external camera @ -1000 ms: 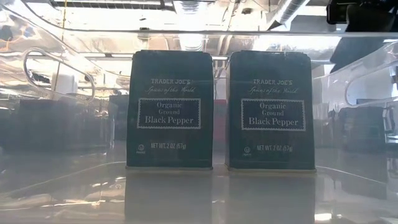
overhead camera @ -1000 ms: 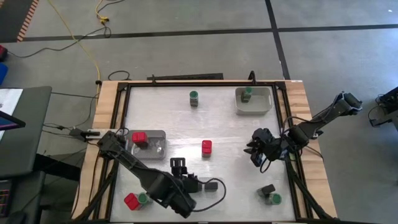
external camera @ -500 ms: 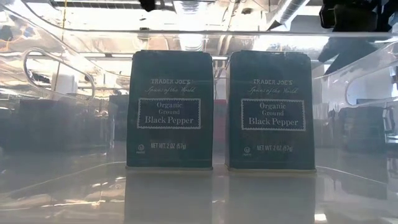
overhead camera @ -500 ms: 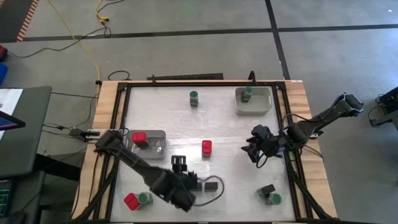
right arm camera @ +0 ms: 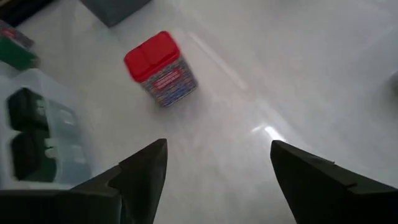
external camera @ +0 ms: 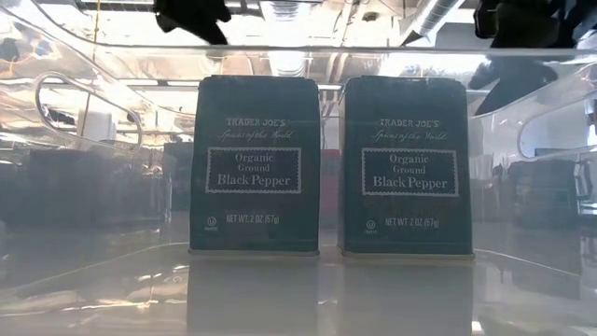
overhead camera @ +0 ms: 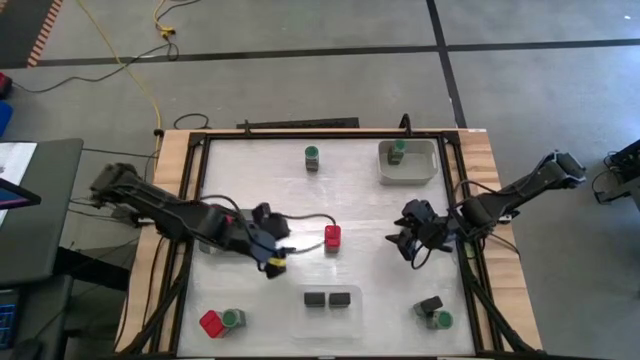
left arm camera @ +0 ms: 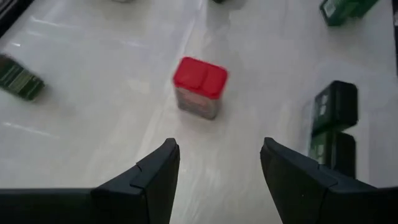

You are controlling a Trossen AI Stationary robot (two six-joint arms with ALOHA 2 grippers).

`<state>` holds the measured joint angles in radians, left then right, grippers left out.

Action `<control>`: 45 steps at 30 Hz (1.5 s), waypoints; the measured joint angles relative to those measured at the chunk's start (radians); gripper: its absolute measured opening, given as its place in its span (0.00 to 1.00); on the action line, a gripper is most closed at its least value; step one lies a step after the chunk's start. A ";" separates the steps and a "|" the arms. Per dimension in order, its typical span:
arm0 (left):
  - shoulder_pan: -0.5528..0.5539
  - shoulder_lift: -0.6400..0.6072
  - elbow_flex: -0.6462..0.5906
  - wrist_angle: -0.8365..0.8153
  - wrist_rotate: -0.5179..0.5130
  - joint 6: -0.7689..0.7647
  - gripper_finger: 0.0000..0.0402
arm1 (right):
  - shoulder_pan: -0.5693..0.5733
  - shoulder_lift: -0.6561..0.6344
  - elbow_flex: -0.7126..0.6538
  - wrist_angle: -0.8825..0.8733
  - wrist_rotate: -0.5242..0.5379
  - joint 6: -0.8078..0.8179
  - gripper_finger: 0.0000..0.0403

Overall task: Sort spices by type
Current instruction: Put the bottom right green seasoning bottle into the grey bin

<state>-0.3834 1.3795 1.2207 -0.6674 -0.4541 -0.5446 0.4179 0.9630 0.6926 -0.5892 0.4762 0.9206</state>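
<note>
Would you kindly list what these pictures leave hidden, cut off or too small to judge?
- Low view: two black pepper boxes fill the frame and block most of the table behind.
- High view: the left arm covers the grey tray; its contents are hidden.
- High view: labels on the green-lidded jars are too small to read.
- Left wrist view: a green-lidded jar is blurred and cut by the edge.

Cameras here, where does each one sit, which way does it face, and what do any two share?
High view: overhead, straight down on table and both arms.
Low view: table height, level, facing two pepper boxes; parts of both grippers show at the top edge.
Left wrist view: on left arm, past open left claw toward red spice jar.
Right wrist view: past open right claw.
Shared: both wrist views show that jar.
</note>
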 joint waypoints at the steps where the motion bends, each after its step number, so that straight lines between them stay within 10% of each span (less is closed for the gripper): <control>1: 0.007 -0.025 -0.028 0.014 0.000 -0.001 0.54 | -0.012 0.000 0.000 0.001 0.000 -0.031 0.78; 27: 0.175 -0.296 -0.317 0.187 0.061 0.147 0.54 | -0.215 0.081 0.150 -0.160 -0.116 -0.017 0.75; 37: 0.190 -0.369 -0.324 0.185 0.062 0.186 0.54 | -0.184 0.338 0.523 -0.736 -0.210 0.371 0.75; 45: 0.190 -0.364 -0.324 0.137 0.065 0.243 0.54 | -0.009 0.377 0.611 -0.833 -0.247 0.733 0.75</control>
<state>-0.1932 1.0153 0.8970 -0.5306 -0.3889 -0.3018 0.4087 1.3403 1.3041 -1.4223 0.2295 1.6536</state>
